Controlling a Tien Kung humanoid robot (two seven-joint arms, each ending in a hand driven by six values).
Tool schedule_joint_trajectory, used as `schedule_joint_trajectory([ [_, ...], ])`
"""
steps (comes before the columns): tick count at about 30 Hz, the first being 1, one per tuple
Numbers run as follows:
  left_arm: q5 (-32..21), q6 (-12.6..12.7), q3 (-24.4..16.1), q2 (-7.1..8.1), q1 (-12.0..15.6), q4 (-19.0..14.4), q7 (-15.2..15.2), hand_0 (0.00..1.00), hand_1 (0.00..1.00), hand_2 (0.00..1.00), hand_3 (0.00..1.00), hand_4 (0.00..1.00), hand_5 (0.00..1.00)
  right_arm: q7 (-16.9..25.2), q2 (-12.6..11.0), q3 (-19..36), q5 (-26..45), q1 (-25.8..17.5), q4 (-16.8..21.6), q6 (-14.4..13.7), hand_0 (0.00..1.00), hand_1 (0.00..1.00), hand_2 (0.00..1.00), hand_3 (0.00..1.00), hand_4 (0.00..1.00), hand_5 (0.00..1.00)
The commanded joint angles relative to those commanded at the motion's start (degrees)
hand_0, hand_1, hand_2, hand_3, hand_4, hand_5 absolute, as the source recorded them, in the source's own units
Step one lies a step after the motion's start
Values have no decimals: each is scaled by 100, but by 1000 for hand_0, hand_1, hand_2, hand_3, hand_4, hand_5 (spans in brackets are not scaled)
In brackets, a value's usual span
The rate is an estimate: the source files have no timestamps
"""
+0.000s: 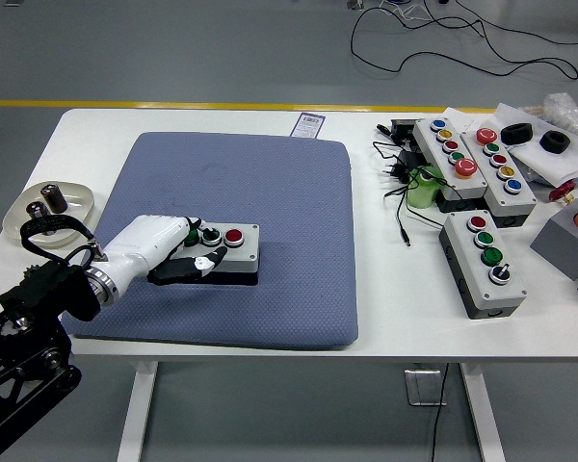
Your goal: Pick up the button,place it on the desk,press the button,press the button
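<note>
A grey button box lies flat on the blue mat, left of centre. Its red button shows at the right end, with a dark button beside it. My left hand lies over the box's left part and hides that end. Its fingers reach across the top up to the dark button and its thumb lies along the front edge. The hand does not lift the box. The right arm is out of view.
A shallow dish with small items sits at the table's left edge, beside my left arm. Several other button boxes, cables and a grey block crowd the right side of the table.
</note>
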Motion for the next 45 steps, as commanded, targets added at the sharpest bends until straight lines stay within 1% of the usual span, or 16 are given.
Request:
schedule_joint_trajectory([
  [3,-4,258,64,-108,-57,55,-35,2,2,2,692,637,998,-3,5,3,-11,-1,0,-1,657,666,685,590,422,263],
  [5,6,338,123,-170,-86,35,-33,2,2,2,695,636,998,-7,6,6,-9,-5,0,-2,657,666,685,590,422,263],
  [7,0,341,168,-207,-111,26,-30,2,2,2,695,636,998,-8,6,6,-6,-7,0,-2,657,666,685,590,422,263],
  [10,-16,246,283,-244,-143,66,-17,2,2,2,695,636,998,-17,6,3,-10,-10,0,-3,657,666,685,590,422,263],
  [16,15,116,441,-252,-182,200,38,2,2,2,691,636,998,-23,7,-1,-1,-13,0,-5,657,666,685,590,422,263],
  [20,39,59,458,-274,-206,356,88,2,2,2,692,637,998,-23,9,3,-8,-12,0,-7,657,666,685,590,421,263],
  [24,43,-5,468,-264,-189,387,115,2,2,2,692,638,998,-21,7,5,-3,-20,0,-9,657,666,685,590,421,263],
  [28,-63,20,444,-252,-158,363,116,2,2,2,692,638,998,-20,7,11,-6,-30,0,-9,657,666,685,590,421,263],
  [30,-43,-46,437,-251,-167,361,151,2,2,2,691,638,998,-19,7,10,-8,-33,0,-8,656,666,685,590,422,263],
  [35,47,-400,425,-240,-161,381,350,2,2,2,692,640,998,-14,4,1,-4,-34,0,-7,655,666,685,590,421,263],
  [36,47,-411,426,-236,-156,375,353,2,2,2,692,640,998,-13,4,-2,-1,-34,0,-7,655,666,685,590,421,263],
  [37,46,-402,425,-234,-151,365,349,2,2,2,692,640,998,-13,3,-3,-1,-33,0,-7,655,666,685,590,421,263],
  [41,23,-204,355,-243,-133,251,268,2,2,2,693,641,998,-12,0,0,-11,-33,0,-4,656,666,685,590,421,263],
  [43,-40,22,286,-246,-126,153,169,2,2,2,693,641,998,-15,1,6,-18,-31,0,-3,656,666,685,590,421,263],
  [45,-123,310,206,-246,-99,63,48,2,2,2,693,641,998,-14,1,0,-6,-29,0,-5,656,666,685,590,421,263],
])
